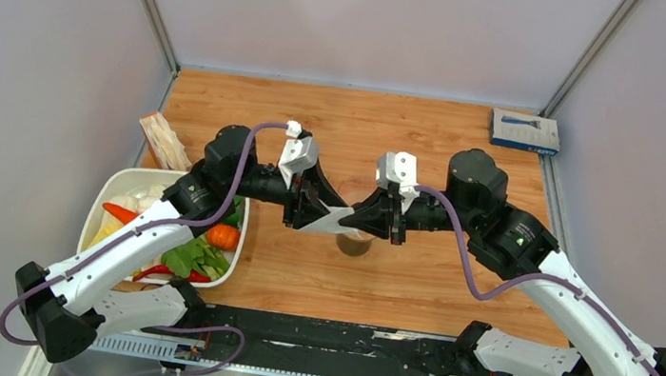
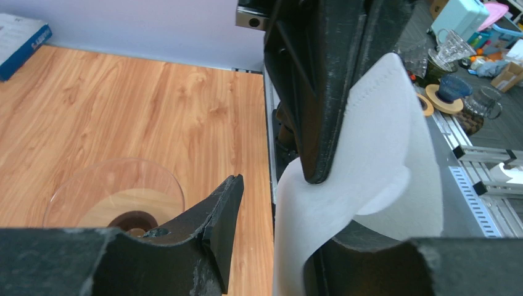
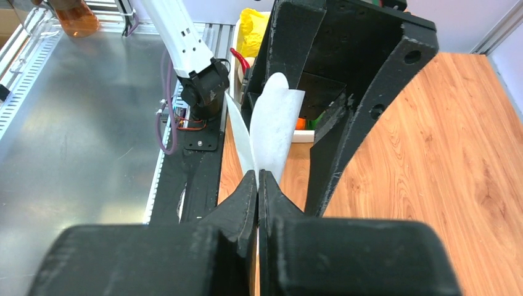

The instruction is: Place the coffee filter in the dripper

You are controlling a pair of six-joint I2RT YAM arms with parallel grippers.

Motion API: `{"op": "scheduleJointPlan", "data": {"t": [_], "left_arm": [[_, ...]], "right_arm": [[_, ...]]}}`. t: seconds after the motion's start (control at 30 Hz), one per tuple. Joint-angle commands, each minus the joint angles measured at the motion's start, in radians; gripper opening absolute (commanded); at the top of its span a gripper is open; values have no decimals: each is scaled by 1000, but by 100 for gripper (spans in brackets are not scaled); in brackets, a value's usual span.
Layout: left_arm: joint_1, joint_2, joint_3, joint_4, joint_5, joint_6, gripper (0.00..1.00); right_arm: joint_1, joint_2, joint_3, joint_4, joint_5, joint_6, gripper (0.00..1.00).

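The coffee filter (image 1: 330, 218), a thin white paper sheet, hangs in mid-air between both grippers, high above the dripper (image 1: 354, 243). My right gripper (image 3: 257, 177) is shut on the filter's (image 3: 271, 120) near edge. My left gripper (image 2: 290, 216) is partly open, its jaws a little apart. The filter (image 2: 370, 160) curls between them and drapes over the right-hand finger. The right arm's fingers (image 2: 314, 111) come in from the right and pinch the paper. The dripper (image 2: 114, 191) is a clear cone on a tan ring base, standing on the table below the grippers.
A white tray (image 1: 106, 208) of vegetables stands at the left edge, with a packet (image 1: 162, 140) behind it. A blue box (image 1: 525, 132) lies at the back right corner. Grey walls close in the table on three sides.
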Motion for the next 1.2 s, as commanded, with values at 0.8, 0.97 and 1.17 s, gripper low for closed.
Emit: {"op": "scheduleJointPlan", "data": {"t": [0.8, 0.97, 1.17], "left_arm": [[154, 20, -28, -28, 19, -620, 67], [162, -5, -118, 175, 27, -804, 68], [194, -19, -181, 283, 7, -936, 68]], "right_arm": [[1, -75, -34, 35, 227, -290, 0], [0, -80, -45, 56, 269, -296, 0], [0, -97, -76, 69, 268, -289, 0]]}}
